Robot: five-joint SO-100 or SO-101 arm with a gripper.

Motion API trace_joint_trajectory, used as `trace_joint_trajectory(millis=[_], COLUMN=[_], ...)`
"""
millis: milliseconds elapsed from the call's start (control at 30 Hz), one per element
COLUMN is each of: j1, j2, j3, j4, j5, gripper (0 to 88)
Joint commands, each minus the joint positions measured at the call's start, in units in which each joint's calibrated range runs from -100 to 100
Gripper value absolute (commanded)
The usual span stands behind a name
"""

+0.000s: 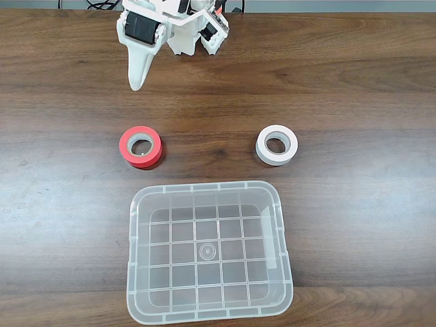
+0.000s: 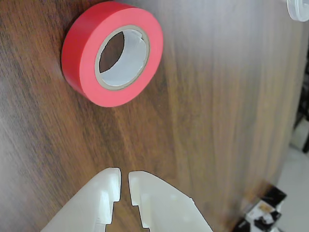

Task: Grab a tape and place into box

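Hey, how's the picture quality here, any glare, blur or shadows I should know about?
Fixed view: sharp, even light, soft sheen on the table, faint shadow beside the tape. Wrist view: glare washes the wood at right, gripper slightly soft, tape sharp.

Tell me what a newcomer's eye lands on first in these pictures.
The red tape roll lies flat on the dark wooden table, left of a white tape roll in the fixed view. Below both sits the empty clear plastic box. The white gripper, nearly shut, hangs short of the red roll.
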Motion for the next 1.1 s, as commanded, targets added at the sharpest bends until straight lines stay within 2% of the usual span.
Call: trace_joint_trajectory(millis=[0,300,667,800,900,1067], j1=[0.0,-0.29,-2.56,-3.8,-3.8,-3.88], j2=[21.49,50.93,69.04,71.61,72.98,73.46], j3=[-21.09,-44.65,-52.19,-53.06,-53.06,-53.06], j4=[-1.26,2.34,1.57,-2.46,-3.83,-3.31], j5=[0.2,0.2,-0.22,-0.38,-0.75,-0.59], gripper=[1.3,1.3,1.3,1.6,6.7,22.8])
